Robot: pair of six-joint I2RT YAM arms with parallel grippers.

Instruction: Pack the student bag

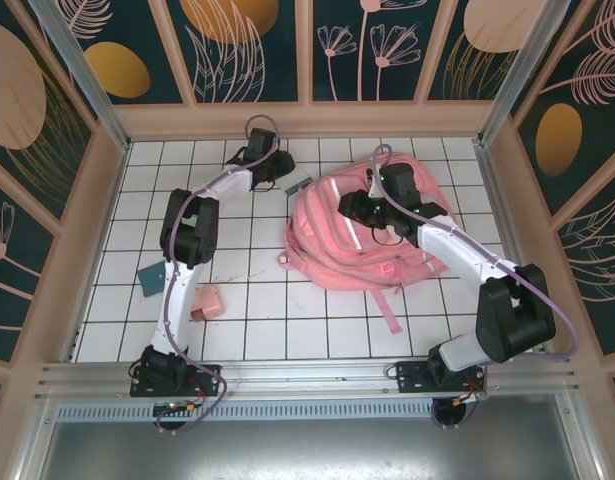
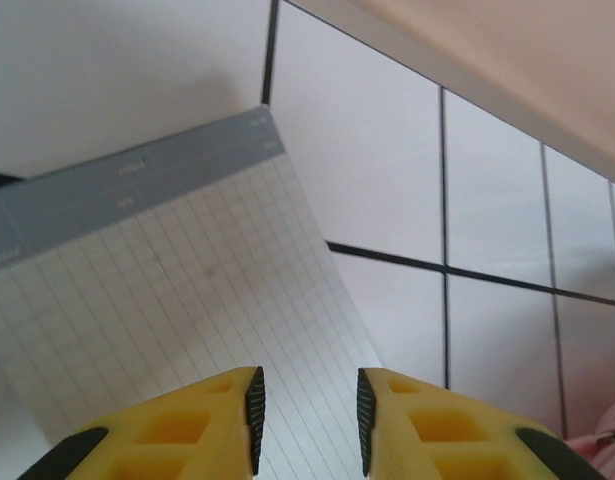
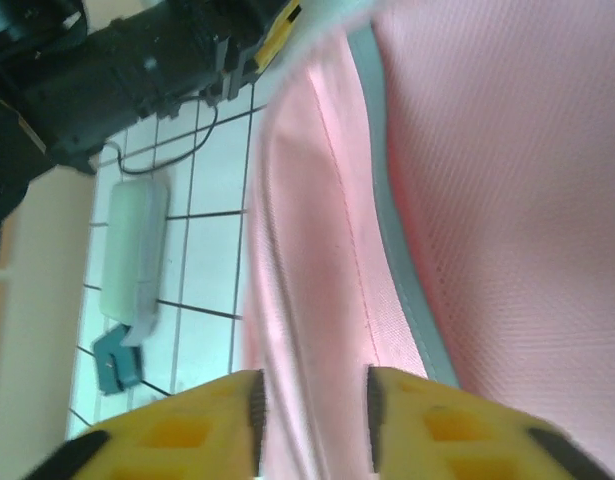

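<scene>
Beneath the right arm's black wrist, much of the student bag [image 1: 327,250] is covered in the top view. It lies on the far right half of the tiled table [image 1: 287,320], with one strap [image 1: 389,312] trailing toward the near edge. Up close, the right gripper [image 3: 312,415] has its fingers spread, and a blurred fold of the bag's pink fabric runs into the gap. At the far centre, the left gripper [image 2: 309,420] hangs over a lined notepad [image 2: 167,290] with a grey header, the pad's lower edge cut off. Its fingers stand a little apart, and whether they pinch the pad cannot be told. Beside the left arm lie a small pink box [image 1: 209,301] and a teal item [image 1: 150,278] too small to identify, both well apart from the bag
</scene>
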